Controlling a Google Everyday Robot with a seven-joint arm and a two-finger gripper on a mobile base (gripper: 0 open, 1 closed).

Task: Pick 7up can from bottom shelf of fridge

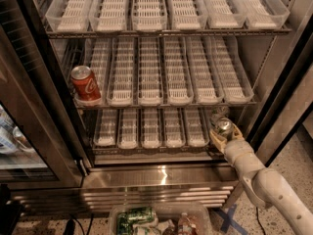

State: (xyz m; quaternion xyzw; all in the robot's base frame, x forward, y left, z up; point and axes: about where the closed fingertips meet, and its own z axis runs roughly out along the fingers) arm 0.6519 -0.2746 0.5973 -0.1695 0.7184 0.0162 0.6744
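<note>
The fridge (39, 97) stands open with wire racks of clear plastic lanes. The 7up can (224, 126), with a shiny silver top, stands at the right end of the bottom shelf (151, 148). My gripper (225, 135) reaches in from the lower right and sits around the can, its pale fingers on either side of the can's body. The can's lower body is hidden by the fingers. A second silver can top (219, 112) shows just behind it.
A red Coca-Cola can (85, 84) stands at the left end of the middle shelf. The stainless steel base (156, 182) lies below the bottom shelf. A clear bin (159, 219) with cans and packets sits on the floor in front. The glass door (19, 131) hangs at left.
</note>
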